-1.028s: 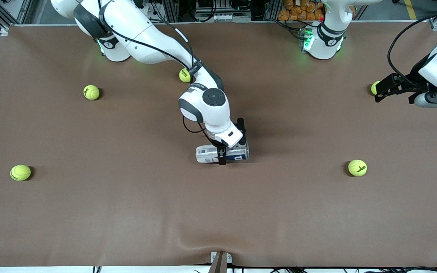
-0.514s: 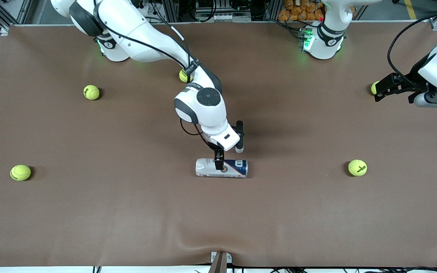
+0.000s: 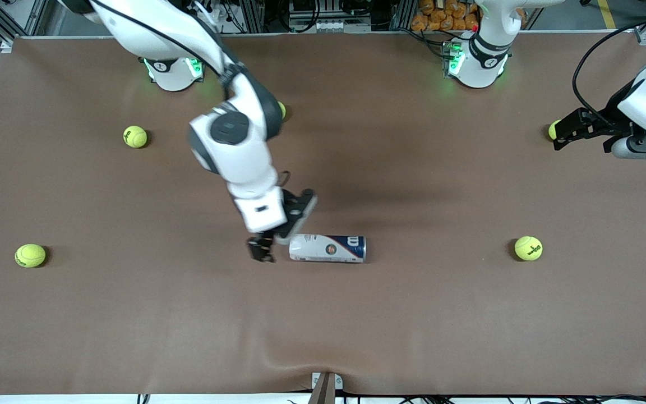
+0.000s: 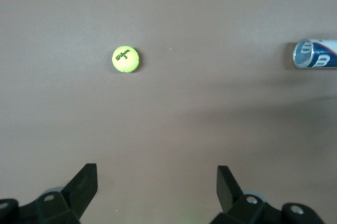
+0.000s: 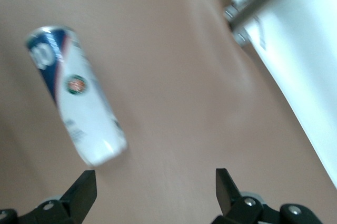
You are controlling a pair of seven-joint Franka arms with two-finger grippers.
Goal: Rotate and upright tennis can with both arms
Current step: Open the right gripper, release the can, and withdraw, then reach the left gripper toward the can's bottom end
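Both hands are apart: right gripper hangs beside the lying tennis can mid-table, needing a new grab; left gripper waits near the edge.

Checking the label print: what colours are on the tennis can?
White and navy blue on the tennis can, clearest in the front view.

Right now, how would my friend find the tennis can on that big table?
Look at the middle of the brown table. The tennis can lies there on its side, just beside the right gripper, whose jaws are open. It is the only long tube, white and navy blue, while everything else lying around it is a round yellow-green ball.
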